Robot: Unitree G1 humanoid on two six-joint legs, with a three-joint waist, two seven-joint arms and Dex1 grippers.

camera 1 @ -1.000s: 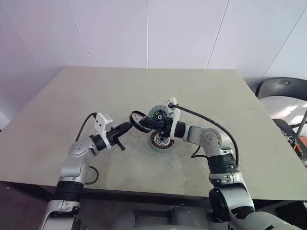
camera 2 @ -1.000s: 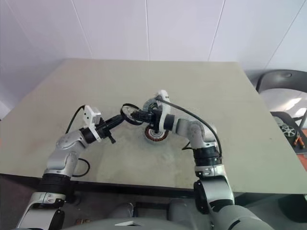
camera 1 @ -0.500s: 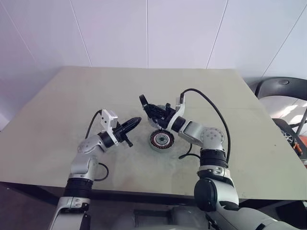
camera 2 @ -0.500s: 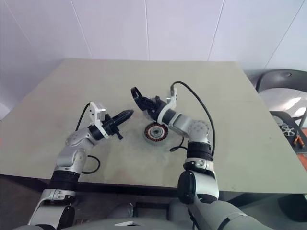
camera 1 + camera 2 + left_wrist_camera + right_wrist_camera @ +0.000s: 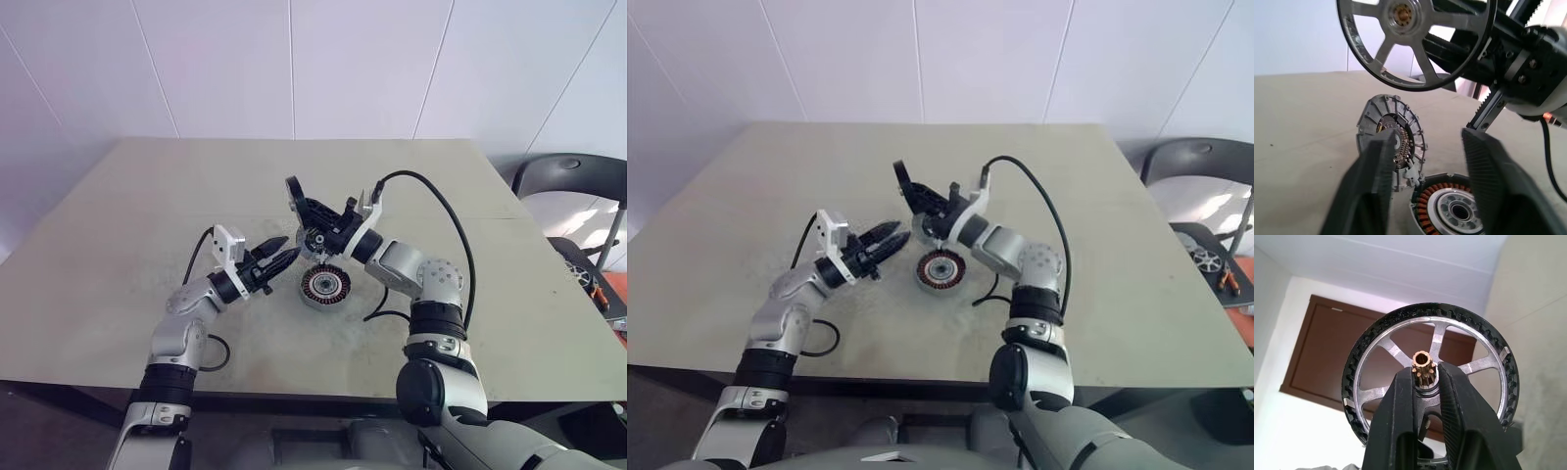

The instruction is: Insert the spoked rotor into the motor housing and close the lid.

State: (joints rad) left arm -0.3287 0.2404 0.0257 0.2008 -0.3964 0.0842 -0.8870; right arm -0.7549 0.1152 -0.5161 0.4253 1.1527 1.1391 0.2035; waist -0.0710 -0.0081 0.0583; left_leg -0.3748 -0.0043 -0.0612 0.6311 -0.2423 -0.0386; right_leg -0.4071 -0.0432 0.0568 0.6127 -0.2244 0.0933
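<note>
My right gripper is shut on the brass hub of the spoked rotor, a black-rimmed wheel with silver spokes. It holds the rotor in the air, above and just behind the motor housing. The housing, a silver cup with copper windings, sits on the table. The lid, a grey disc, stands tilted on edge right behind the housing. My left gripper hovers open and empty just left of the housing, pointing at it, below the rotor.
A black cable loops from my right wrist back to my right arm. A dark chair stands off the table's right side. Bare tabletop lies to the left and at the back.
My right gripper lifted the rotor and rolled it up on edge. My left gripper stayed shut, shifted slightly toward the housing, and has now opened.
</note>
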